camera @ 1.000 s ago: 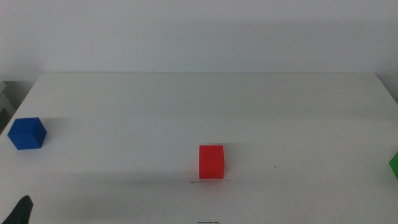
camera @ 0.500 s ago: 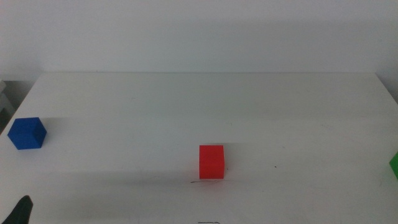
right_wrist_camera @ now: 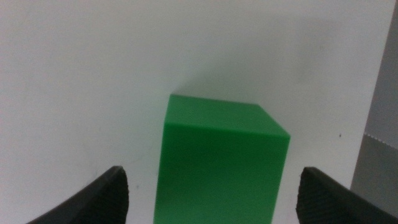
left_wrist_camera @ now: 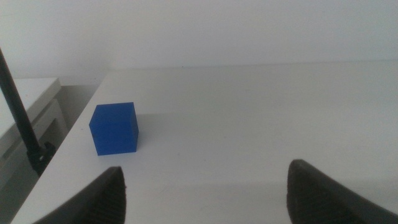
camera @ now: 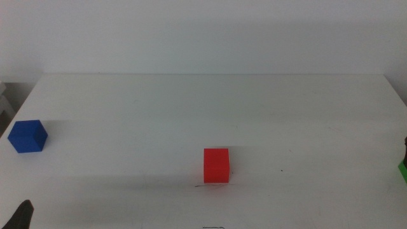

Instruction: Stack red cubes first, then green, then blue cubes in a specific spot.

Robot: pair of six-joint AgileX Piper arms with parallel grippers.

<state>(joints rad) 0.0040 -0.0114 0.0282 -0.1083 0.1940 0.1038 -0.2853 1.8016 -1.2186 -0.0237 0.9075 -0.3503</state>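
Note:
The red cube (camera: 216,165) stands at mid table, with the spot's thin dark scribble (camera: 203,186) at its front left base. Far left on the table rests the blue cube (camera: 28,136), which the left wrist view shows as the blue cube (left_wrist_camera: 114,128) ahead of my open left gripper (left_wrist_camera: 205,196). That gripper's tip (camera: 22,216) shows at the bottom left corner. Only a sliver of the green cube (camera: 403,169) shows at the right edge. The green cube (right_wrist_camera: 221,162) sits between the wide-apart jaws of my right gripper (right_wrist_camera: 212,183), which do not touch it.
The white table (camera: 191,108) has its left edge right beside the blue cube. A lower white surface (left_wrist_camera: 31,106) and a thin dark rod (left_wrist_camera: 22,118) lie beyond that edge. The green cube is close to the table's right edge.
Less of the green cube shows at the right edge, and a dark bit of the right gripper has come in over it. The left gripper tip has not moved.

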